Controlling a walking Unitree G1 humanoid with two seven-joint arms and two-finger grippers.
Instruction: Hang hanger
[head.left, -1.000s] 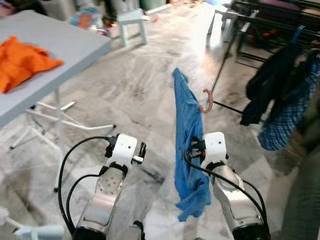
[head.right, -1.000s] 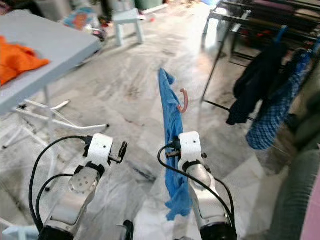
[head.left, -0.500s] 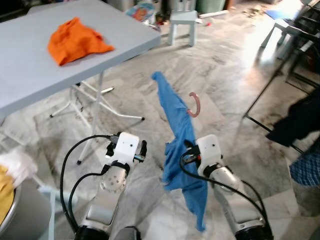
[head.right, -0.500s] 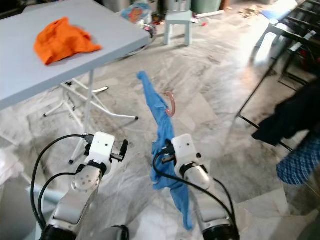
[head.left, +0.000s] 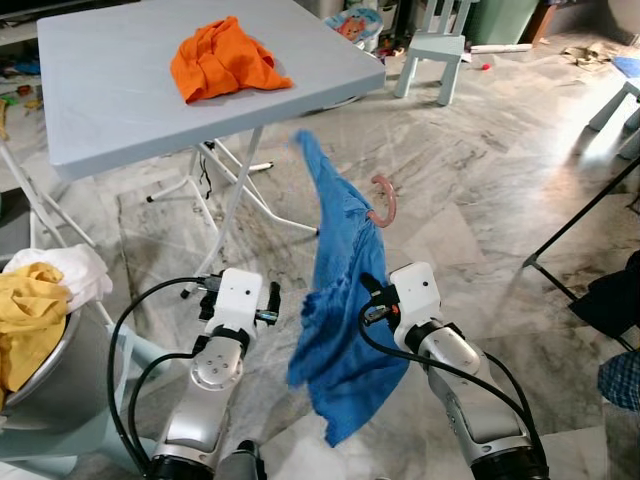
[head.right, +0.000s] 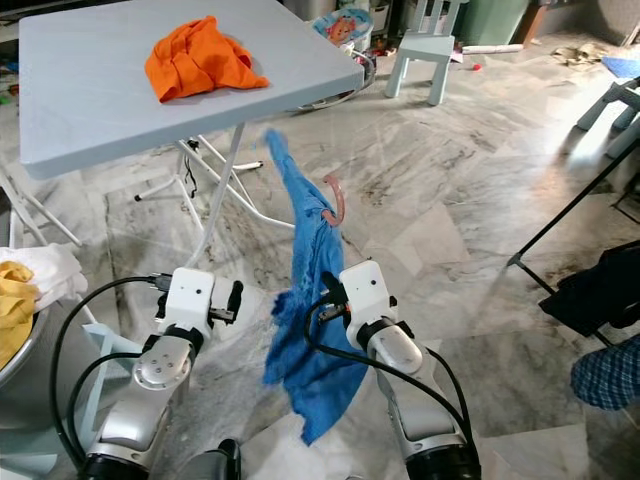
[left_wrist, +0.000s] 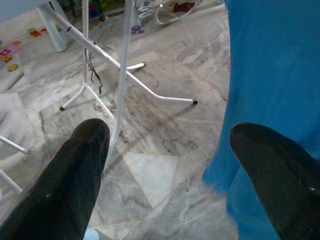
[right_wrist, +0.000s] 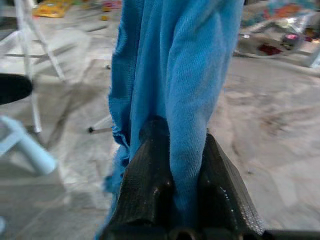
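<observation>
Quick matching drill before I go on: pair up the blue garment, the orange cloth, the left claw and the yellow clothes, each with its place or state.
Things:
1. blue garment
2. orange cloth
3. left claw
4. yellow clothes

Places or states:
A. lying on the grey table
B. open, holding nothing
C. piled in the metal basin
D. pinched in the right claw, on a pink hanger

Pairs: 1-D, 2-A, 3-B, 4-C
</observation>
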